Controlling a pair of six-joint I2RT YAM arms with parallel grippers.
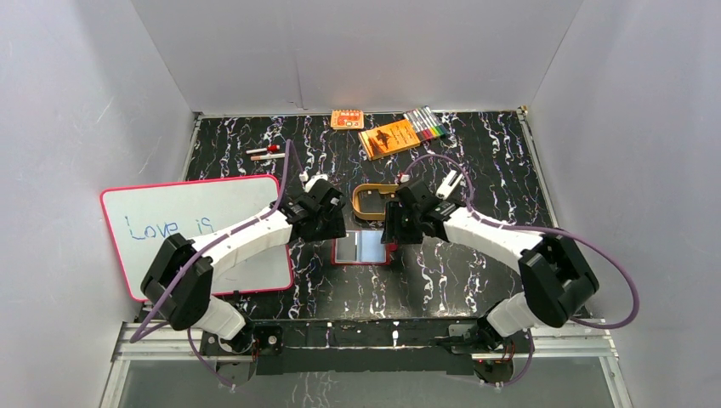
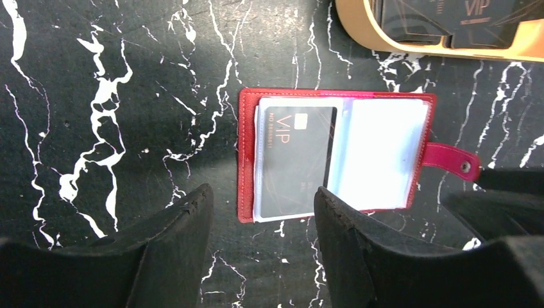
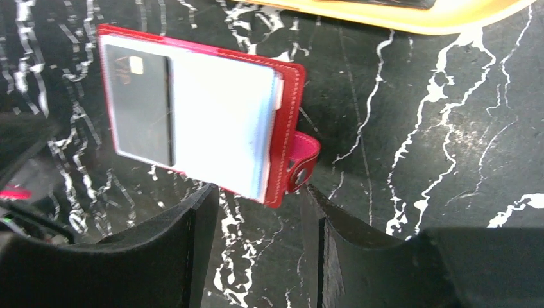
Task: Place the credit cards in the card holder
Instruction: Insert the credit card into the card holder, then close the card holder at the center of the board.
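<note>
The card holder (image 1: 361, 248) lies open on the black marbled table, a dark red wallet with clear sleeves and a snap tab (image 2: 459, 160). One dark credit card (image 2: 295, 160) printed "VIP" sits in its left sleeve; it also shows in the right wrist view (image 3: 138, 106). More dark cards (image 2: 449, 16) lie in the tan tray (image 1: 360, 197) just behind the wallet. My left gripper (image 1: 334, 231) is open and empty, just above the wallet's left near edge (image 2: 260, 199). My right gripper (image 1: 391, 233) is open and empty at the wallet's right near corner (image 3: 260, 192), by the tab (image 3: 301, 162).
A whiteboard (image 1: 195, 229) reading "Love is" lies at the left under my left arm. At the back stand two orange packets (image 1: 390, 138) (image 1: 347, 119), a set of markers (image 1: 425, 126) and small pens (image 1: 265, 153). White walls close in three sides.
</note>
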